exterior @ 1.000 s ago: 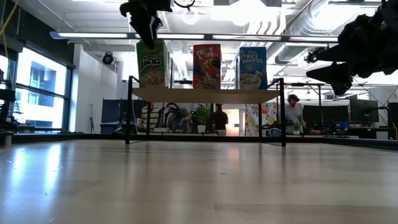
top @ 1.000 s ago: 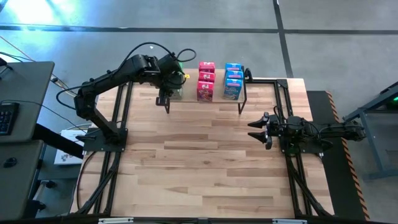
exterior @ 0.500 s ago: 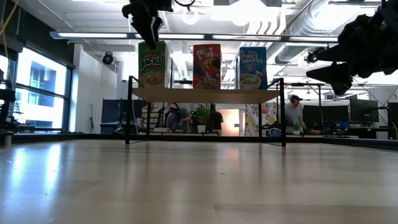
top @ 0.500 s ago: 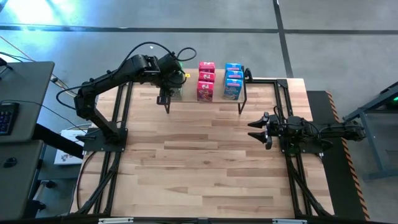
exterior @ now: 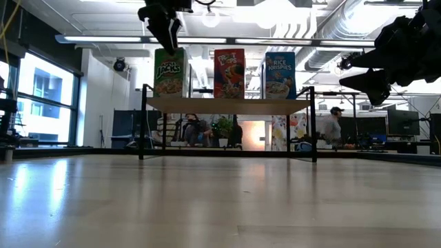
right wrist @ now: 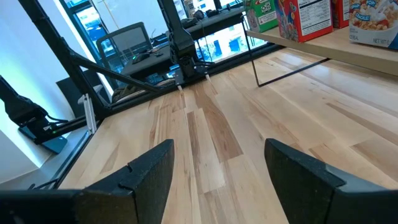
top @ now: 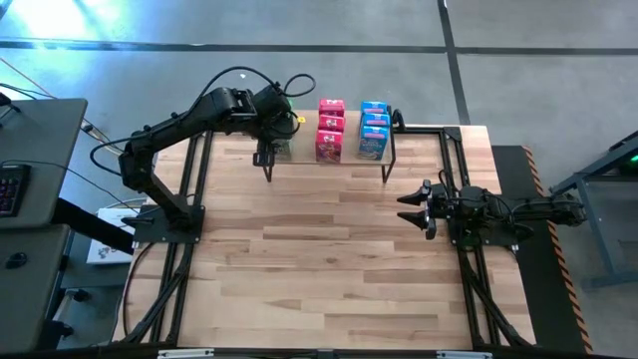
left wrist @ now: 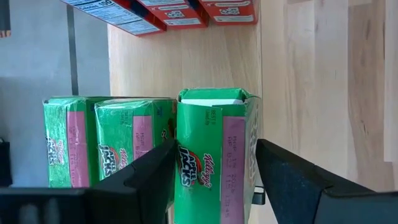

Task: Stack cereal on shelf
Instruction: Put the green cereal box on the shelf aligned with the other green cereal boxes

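The left gripper is rising a little above the green boxes since a moment ago, its jaws apart and holding nothing. All the cereal is standing on the shelf at twelve o'clock on the worktop: green, then red boxes, then blue boxes. At three o'clock the right gripper is waiting, jaws apart. A person is walking far behind.

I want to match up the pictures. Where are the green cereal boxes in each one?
High view: not visible, hidden under the left gripper.
Low view: green cereal boxes at the shelf's left end.
Left wrist view: lower middle.
Right wrist view: top edge.
Shared landmark: the shelf.
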### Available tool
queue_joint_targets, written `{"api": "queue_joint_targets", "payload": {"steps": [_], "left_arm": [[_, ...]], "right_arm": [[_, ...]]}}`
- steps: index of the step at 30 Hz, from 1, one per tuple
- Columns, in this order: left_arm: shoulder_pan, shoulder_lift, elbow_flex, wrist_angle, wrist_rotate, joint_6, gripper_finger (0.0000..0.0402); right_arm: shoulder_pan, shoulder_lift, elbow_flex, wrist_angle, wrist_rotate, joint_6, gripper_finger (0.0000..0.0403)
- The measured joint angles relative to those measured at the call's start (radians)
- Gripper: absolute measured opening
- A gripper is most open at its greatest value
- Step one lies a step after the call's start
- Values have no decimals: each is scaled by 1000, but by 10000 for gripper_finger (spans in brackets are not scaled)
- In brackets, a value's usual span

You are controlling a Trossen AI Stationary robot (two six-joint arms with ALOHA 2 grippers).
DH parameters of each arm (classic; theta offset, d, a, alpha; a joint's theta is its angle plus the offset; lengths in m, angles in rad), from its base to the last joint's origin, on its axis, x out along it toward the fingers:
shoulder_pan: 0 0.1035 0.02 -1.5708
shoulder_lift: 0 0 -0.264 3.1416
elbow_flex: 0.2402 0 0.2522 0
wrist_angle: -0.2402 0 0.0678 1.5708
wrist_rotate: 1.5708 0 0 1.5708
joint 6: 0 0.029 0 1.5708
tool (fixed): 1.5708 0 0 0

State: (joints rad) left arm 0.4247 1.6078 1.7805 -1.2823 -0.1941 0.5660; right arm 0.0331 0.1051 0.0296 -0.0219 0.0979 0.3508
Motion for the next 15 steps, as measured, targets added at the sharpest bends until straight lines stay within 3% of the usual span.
{"api": "queue_joint_targets", "payload": {"steps": [15], "left_arm": [[0,-9,16,-4,-24,-15,216]], "right_arm": [[0,0,0,0,0,0,244]]}}
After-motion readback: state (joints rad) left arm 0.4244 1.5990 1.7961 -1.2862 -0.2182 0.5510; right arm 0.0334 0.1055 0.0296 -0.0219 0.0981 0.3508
